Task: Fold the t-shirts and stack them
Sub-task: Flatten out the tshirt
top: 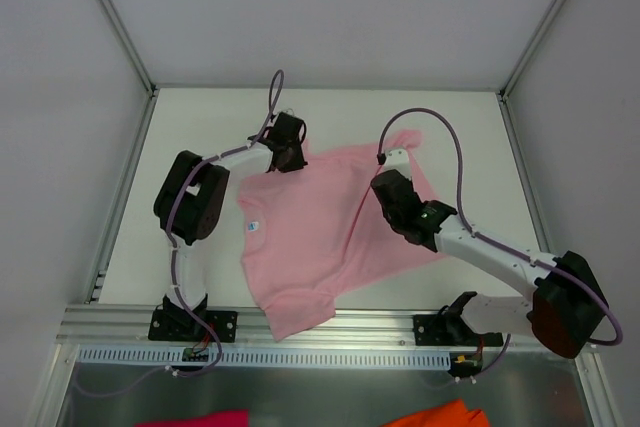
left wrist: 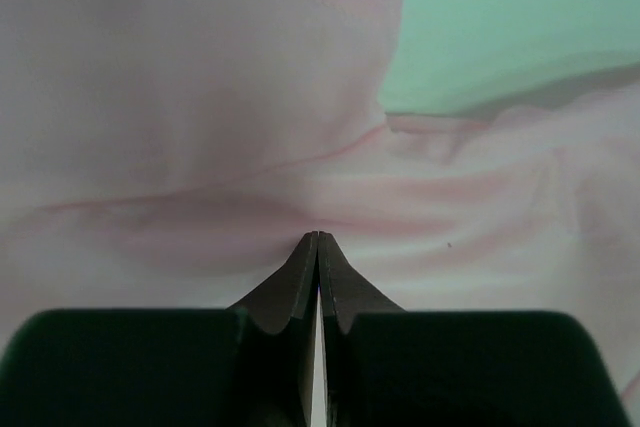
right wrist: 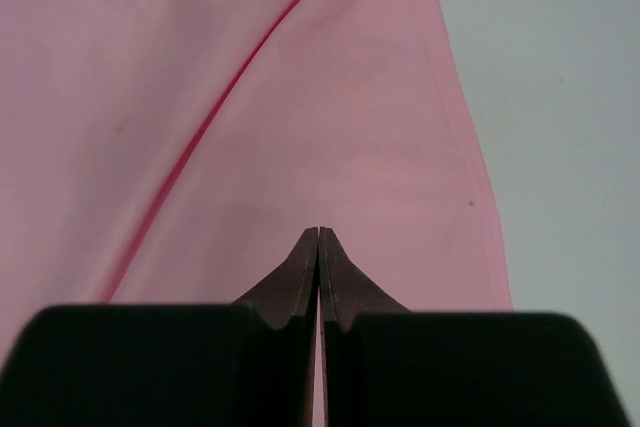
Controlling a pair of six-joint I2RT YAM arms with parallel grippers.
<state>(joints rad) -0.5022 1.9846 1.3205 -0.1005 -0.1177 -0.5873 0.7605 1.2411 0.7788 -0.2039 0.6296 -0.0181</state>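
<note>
- Pink t-shirt (top: 320, 237) is lying spread out mid-worktop (top: 200, 122) with its collar toward 9 o'clock. The step at hand is probably a short pull to smooth the cloth, so it should end up lying flat.
- Left arm (top: 190, 197) is bending up to the 11 o'clock corner, and right arm (top: 500, 257) is reaching in from 4 o'clock.
- Left tool (top: 292, 154) is pinching bunched cloth with its jaws closed. Right tool (top: 393, 160) is hovering closed above smooth cloth, and whether it is gripping any is unclear.
</note>
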